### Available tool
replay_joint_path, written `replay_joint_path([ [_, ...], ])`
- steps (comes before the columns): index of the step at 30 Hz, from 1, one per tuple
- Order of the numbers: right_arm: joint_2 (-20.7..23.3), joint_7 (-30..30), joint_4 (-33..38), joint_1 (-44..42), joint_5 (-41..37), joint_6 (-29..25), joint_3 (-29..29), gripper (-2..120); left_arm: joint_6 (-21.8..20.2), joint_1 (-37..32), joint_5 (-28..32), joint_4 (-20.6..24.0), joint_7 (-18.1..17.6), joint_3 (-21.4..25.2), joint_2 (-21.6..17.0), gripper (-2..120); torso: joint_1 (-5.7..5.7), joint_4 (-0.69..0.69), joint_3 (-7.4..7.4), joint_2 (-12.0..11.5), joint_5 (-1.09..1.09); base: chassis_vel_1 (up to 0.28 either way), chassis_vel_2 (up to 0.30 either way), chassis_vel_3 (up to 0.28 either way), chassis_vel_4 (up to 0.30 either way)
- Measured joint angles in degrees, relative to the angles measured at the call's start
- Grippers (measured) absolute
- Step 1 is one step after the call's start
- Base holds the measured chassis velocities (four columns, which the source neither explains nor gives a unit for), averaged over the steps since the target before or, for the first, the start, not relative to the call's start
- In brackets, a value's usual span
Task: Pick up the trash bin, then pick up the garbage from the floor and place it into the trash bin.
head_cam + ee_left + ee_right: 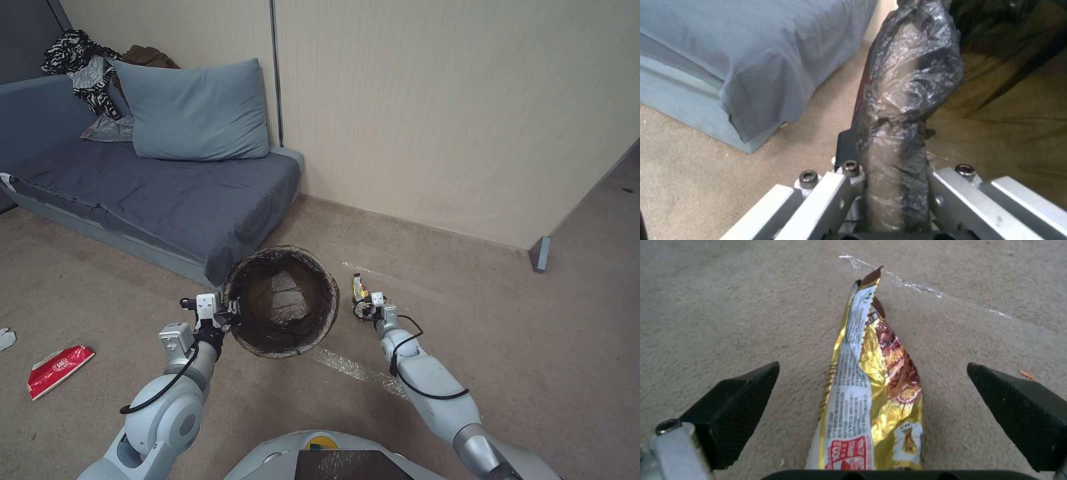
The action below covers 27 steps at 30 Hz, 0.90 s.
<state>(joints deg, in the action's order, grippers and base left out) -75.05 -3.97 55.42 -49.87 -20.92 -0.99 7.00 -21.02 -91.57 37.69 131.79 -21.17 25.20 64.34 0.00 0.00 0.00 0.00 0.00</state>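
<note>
- The left claw [227,312] is clenching the bin [281,301] by its rim, holding it up off the floor beside the sofa's front corner; in the left wrist view the fingers [826,196] are pinching the bagged rim [902,110] between them.
- The bin's mouth is tilting toward the head camera, and inside I am seeing just the dark liner and a pale patch at the bottom; no litter that I can make out.
- The right claw [368,308] is sitting low over the floor, released, its pads [735,406] spread wide on either side of the gold wrapper [871,380].
- The wrapper [359,289] is lying on the floor straight ahead of that claw, its long axis running away from the palm, near end already between the pads.
- Judging by that, closing is looking like the move, and the bin is waiting just to the left.
- A red wrapper [59,368] is lying well off toward the floor's left edge, nearer the left arm.
</note>
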Motion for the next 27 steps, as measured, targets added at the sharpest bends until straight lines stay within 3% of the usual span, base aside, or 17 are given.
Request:
replay_joint_path([
  [27,-2.3,1.2,-7.8,3.9,1.5,1.8,0.7,100,0.0,-0.1,0.6,0.7,-0.3,0.1,-0.3,3,0.00,0.01,0.00,0.0,0.00,0.000,0.000,0.000,0.000],
])
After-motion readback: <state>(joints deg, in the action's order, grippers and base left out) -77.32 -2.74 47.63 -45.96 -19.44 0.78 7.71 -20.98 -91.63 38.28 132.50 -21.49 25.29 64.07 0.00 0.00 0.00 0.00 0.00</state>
